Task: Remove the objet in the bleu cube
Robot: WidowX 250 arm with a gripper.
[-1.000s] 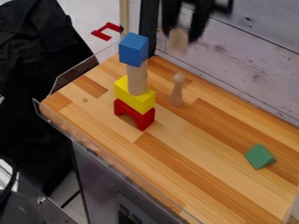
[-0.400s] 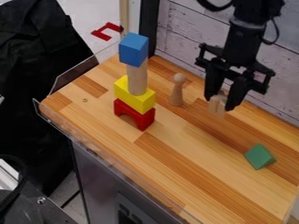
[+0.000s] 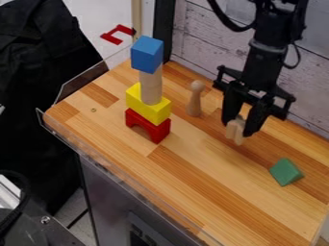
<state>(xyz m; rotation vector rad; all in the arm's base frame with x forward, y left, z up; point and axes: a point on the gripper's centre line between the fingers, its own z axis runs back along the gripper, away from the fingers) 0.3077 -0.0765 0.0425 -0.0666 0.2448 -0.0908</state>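
Gripping a wooden piece [image 3: 238, 132] with the pincer [image 3: 239, 127] near the tabletop's [image 3: 212, 178] wall-side edge. Hanging apart from the blue cube [image 3: 146, 55].

The black arm [image 3: 265, 60] slants down, jaws lowermost (slightly parted)

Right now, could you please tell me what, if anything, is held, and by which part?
A small pale wooden block, its upper part between the jaws, its lower end below them.
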